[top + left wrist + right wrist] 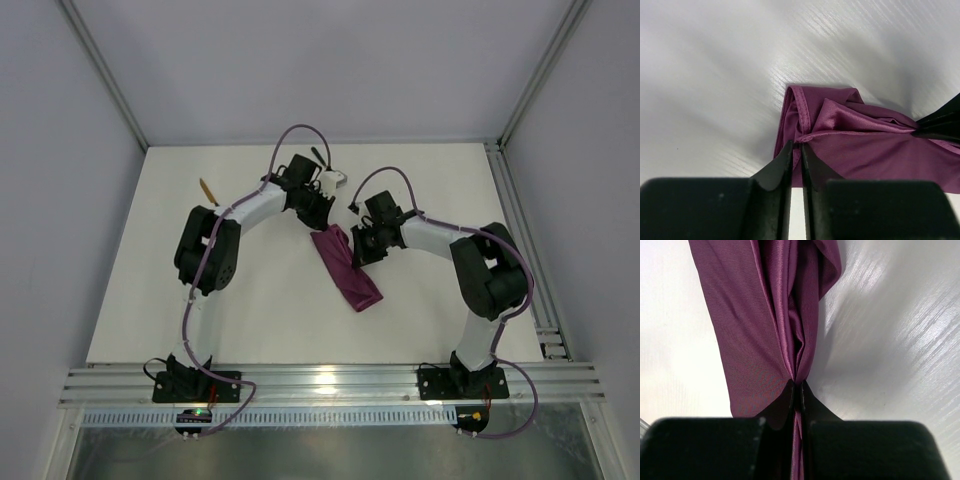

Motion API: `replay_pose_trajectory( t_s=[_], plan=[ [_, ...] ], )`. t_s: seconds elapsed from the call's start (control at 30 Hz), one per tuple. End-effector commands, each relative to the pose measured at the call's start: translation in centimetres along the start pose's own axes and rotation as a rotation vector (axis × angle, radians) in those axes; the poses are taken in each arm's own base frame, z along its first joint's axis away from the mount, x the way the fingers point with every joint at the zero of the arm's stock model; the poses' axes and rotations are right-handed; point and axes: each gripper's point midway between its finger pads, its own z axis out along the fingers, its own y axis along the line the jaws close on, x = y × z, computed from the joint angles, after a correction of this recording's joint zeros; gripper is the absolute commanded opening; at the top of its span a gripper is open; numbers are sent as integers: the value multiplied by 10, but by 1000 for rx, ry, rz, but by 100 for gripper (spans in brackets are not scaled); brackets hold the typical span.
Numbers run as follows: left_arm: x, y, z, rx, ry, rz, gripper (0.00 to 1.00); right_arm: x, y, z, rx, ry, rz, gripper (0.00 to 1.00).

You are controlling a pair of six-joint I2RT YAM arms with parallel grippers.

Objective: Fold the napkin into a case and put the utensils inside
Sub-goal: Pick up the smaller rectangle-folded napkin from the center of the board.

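The magenta-purple napkin (348, 272) lies mid-table, bunched into a narrow slanted strip. My left gripper (318, 222) is at the strip's far end, shut on its hemmed edge (805, 131), with cloth caught between the tips (796, 145). My right gripper (358, 252) is on the strip's right side, shut on a gathered pleat of the napkin (755, 315) at its fingertips (797, 385). The right gripper's dark fingers (940, 122) show at the edge of the left wrist view. One gold-coloured utensil (207, 190) lies far left on the table, apart from both grippers.
The white table (250, 300) ends at an aluminium rail (320, 380) in front of the arm bases. Grey walls with metal posts (100, 70) close in the left, back and right. A thin dark object (319, 156) sticks out behind the left wrist.
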Motion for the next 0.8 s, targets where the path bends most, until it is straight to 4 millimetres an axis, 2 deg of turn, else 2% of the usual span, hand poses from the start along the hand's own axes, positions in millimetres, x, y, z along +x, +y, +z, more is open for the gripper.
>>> replay_pose_trajectory(
  t_s=[0.0,0.1,0.23,0.27,0.33,0.37,0.4,0.47,0.57,0.6,0.63,0.73,0.77],
  plan=[
    [-22,-1,-8,-16,-44,26,15,-1,0,1,-38,10,-4,4],
    [-29,1,-17,-33,-53,66,36,-3,-1,2,-104,1,24,4],
    [-37,-4,-32,-33,-73,119,45,0,-6,4,-158,3,68,4],
    [-44,-6,-44,-37,-92,158,46,-2,-7,3,-193,-4,82,4],
    [-46,-13,-55,-28,-104,207,48,1,-7,6,-225,3,108,4],
    [-52,-20,-69,-35,-121,251,49,-2,-8,5,-250,-8,116,4],
    [-46,-23,-71,-32,-107,311,53,-1,-10,7,-259,-5,132,4],
    [-39,-38,-78,-19,-87,409,55,-1,-12,9,-273,-3,142,4],
    [-12,-64,-81,10,-39,604,58,0,-12,11,-296,3,152,4],
    [-9,-72,-85,14,-39,710,60,1,-14,12,-304,6,158,4],
    [14,-87,-75,49,18,777,61,0,-15,12,-307,5,161,4],
    [36,-100,-55,50,76,992,67,0,-16,12,-340,6,175,4],
    [57,-109,-40,62,121,1055,71,-1,-16,12,-348,5,175,4]
  ],
)
